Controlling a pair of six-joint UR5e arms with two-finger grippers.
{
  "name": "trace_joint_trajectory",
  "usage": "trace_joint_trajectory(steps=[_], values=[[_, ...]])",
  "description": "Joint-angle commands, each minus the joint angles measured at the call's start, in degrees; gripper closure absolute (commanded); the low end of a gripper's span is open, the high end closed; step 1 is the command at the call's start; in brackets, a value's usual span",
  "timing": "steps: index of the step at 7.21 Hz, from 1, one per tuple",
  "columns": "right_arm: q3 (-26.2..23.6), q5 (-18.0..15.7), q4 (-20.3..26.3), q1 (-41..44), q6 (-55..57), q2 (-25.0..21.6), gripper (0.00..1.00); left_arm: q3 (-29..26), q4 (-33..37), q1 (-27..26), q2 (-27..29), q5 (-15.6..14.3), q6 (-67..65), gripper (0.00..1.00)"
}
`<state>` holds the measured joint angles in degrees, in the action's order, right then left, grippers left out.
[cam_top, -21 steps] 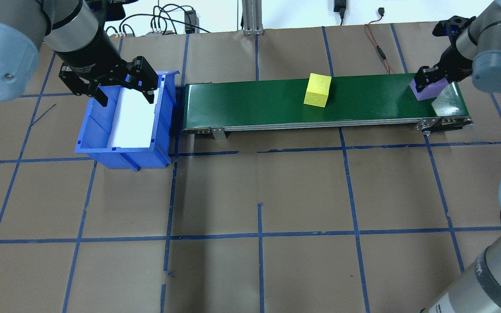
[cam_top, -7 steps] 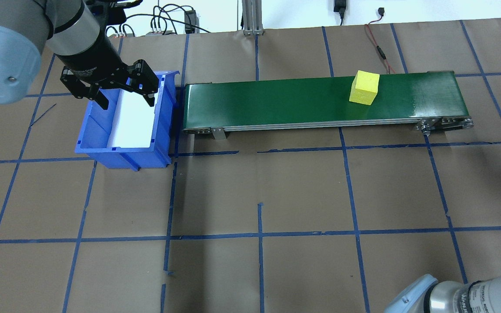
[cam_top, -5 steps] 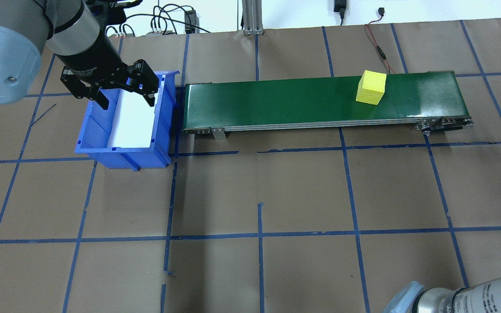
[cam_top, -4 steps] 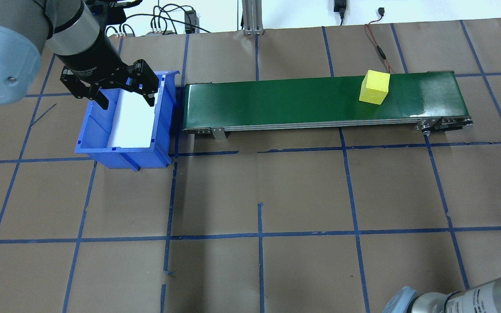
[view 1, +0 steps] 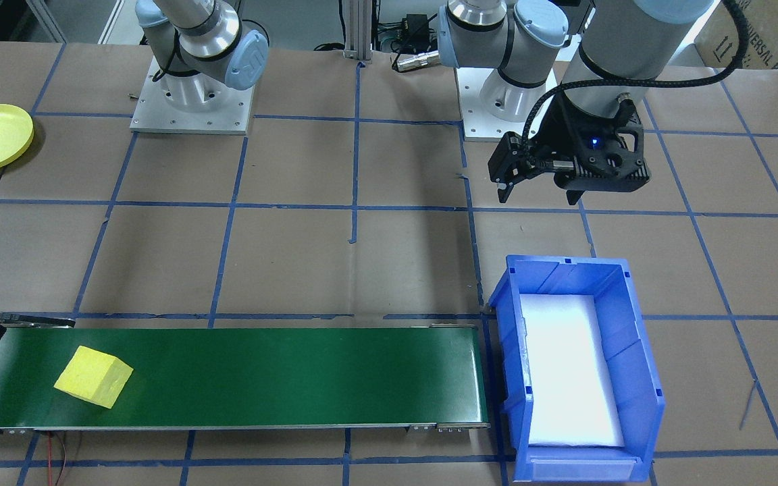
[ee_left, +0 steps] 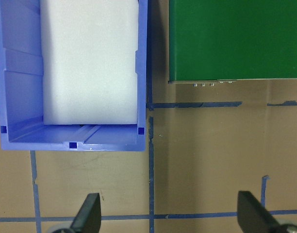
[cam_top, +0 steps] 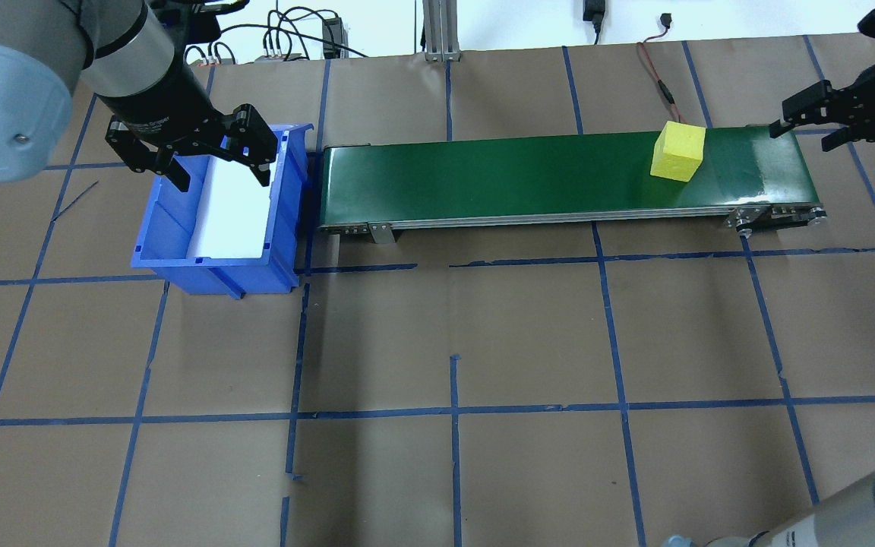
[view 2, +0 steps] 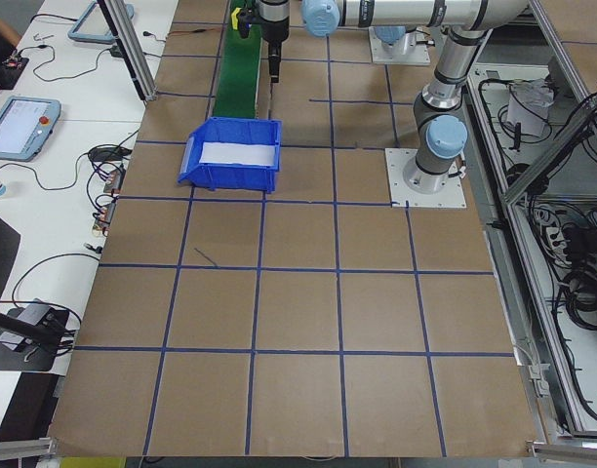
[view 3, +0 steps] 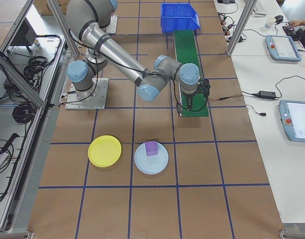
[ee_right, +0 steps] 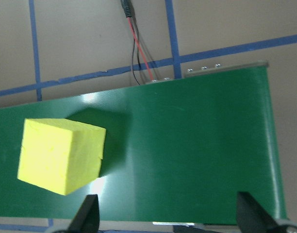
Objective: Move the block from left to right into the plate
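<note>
Riding further along the green conveyor belt (cam_top: 559, 178), the yellow block (cam_top: 678, 152) now sits near its right end, a cube turned slightly askew. Right pincer (cam_top: 806, 125) has returned, open wide, just past that end. Left pincer (cam_top: 202, 156) hangs open high up, just off a corner of the blue bin (cam_top: 285, 220) with white foam. A purple block (view 3: 151, 148) lies in the light-blue plate (view 3: 142, 164), beside the yellow plate (view 3: 104, 151)

The yellow block (ee_right: 61, 155) looks like matt, slightly grainy foam. The green belt (cam_top: 529, 175) is smooth with a sheen; the blue bin (view 1: 639, 364) glossy plastic; the worktop (cam_top: 453, 334) matt brown paper.
</note>
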<state>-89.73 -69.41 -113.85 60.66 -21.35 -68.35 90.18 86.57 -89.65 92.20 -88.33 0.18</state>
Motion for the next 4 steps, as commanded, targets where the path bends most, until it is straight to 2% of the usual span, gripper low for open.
trace_joint_trajectory(steps=[1,4], values=[[0.96,0.41,-5.37,4.11,11.28,1.54,0.0,0.0,0.0,0.0,0.0,0.0,0.0,0.0],[1.31,2.34,-10.5,4.38,14.49,5.5,0.0,0.0,0.0,0.09,0.0,-0.09,0.08,0.0]])
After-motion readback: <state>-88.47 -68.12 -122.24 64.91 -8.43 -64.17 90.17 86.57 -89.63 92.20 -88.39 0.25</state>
